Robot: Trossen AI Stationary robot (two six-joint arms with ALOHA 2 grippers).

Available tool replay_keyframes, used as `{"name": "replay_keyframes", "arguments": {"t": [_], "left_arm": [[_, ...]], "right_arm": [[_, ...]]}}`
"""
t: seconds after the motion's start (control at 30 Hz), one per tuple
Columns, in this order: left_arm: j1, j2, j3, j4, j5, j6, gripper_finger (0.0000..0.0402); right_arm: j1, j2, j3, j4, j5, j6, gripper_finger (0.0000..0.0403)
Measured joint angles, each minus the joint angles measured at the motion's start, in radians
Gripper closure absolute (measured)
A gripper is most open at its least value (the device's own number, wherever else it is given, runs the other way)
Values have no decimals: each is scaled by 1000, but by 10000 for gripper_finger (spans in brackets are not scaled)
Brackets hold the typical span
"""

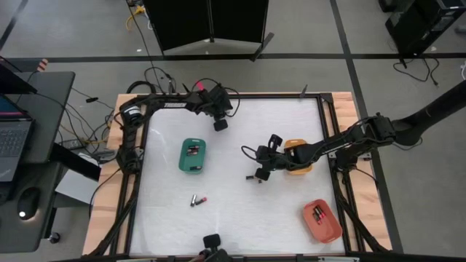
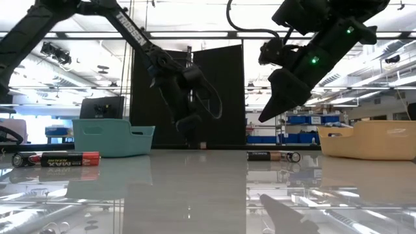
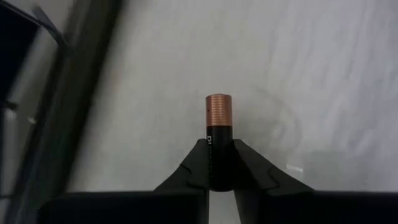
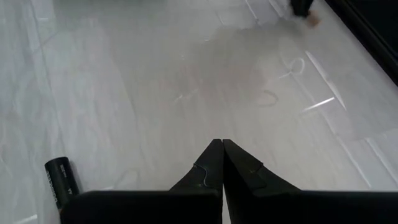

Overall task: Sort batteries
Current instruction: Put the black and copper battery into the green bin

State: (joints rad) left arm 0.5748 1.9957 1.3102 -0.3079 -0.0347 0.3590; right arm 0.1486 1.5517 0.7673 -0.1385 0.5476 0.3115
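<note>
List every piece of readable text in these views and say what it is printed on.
"MAX": on the red-and-black battery lying at the table's near left, low view.
Lettering along the left arm's link: "TROSSEN".
Print on the battery in the left hand: mostly hidden.
Label on the dark battery mid-table: too small.

We see two dark, near-black arms built of jointed segments, the left arm (image 1: pixel 171 102) with white lettering along one link in the low view and black cables looping beside it. The right arm (image 1: pixel 364 138) has a thick smooth outer link, a black cable arcing over its wrist, and small green lights glowing on the wrist housing. Each ends in matte black fingers (image 4: pixel 208 168) that taper to narrow wedge tips with stepped inner edges.
</note>
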Motion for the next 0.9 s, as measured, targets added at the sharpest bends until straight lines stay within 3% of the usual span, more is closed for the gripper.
{"name": "replay_keyframes", "arguments": {"t": [0.37,0.77,0.9], "left_arm": [[-114,-277,-55,-78,3,-32,357],[-384,-699,-389,-209,-59,-281,357],[-484,-800,-486,-233,-96,-294,357]], "right_arm": [[3,0,0,-40,0,3,392],[21,0,-6,-12,0,-56,392],[12,0,-7,3,0,-96,392]]}}
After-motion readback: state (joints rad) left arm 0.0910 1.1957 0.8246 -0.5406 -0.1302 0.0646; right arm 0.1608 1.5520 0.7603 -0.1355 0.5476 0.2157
